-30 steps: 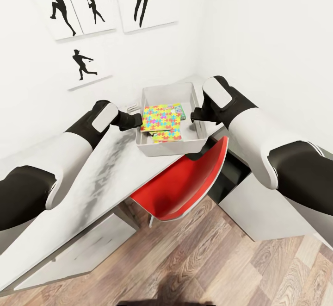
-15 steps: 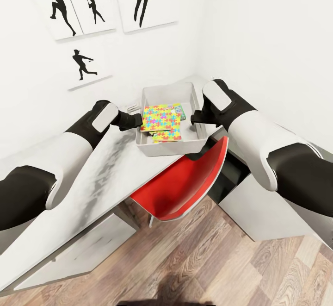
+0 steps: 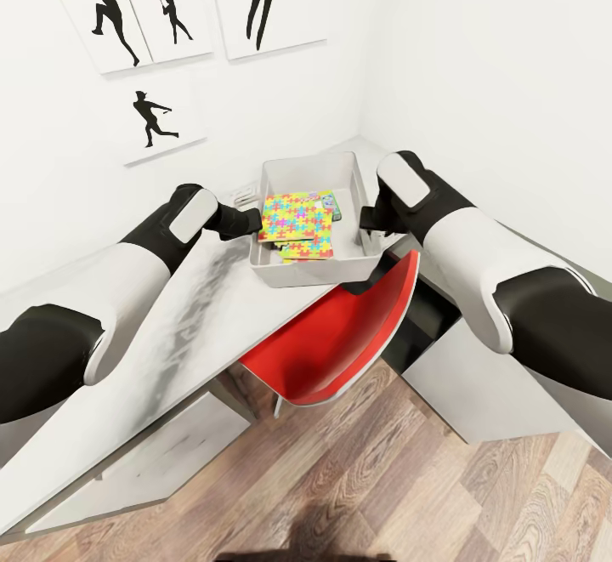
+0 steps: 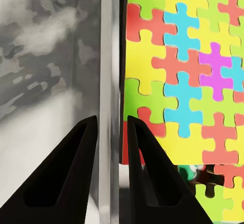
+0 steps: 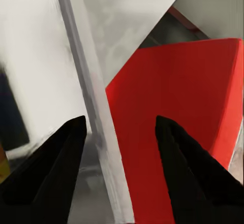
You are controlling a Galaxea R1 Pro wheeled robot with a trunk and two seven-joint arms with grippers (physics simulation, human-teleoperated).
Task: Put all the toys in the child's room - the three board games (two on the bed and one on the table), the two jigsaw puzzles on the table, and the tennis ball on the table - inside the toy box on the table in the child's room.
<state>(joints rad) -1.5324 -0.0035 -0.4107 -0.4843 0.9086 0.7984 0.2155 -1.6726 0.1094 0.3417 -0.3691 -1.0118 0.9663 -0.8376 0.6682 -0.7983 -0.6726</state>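
so the light grey rectangular toy box with thick sloping walls (image 3: 274,272) sits on the pale grey-white marbled table (image 3: 170,324), near the room's corner, and it's holding the two thin flat jigsaw puzzles in yellow, pink, blue and green (image 3: 295,217), stacked a bit askew, with a green printed board game box (image 3: 329,202) peeking out past them. the left gripper (image 4: 109,127) has its black fingers pinched close together on the bin's near wall, looks like a grip on the rim to steady or drag it. the right gripper (image 5: 121,127) is spread wide, straddling the opposite wall with nothing clamped, the glossy red chair (image 3: 340,332) just below. my guess is it's lining up a two-handed hold. no tennis ball that i can spot.
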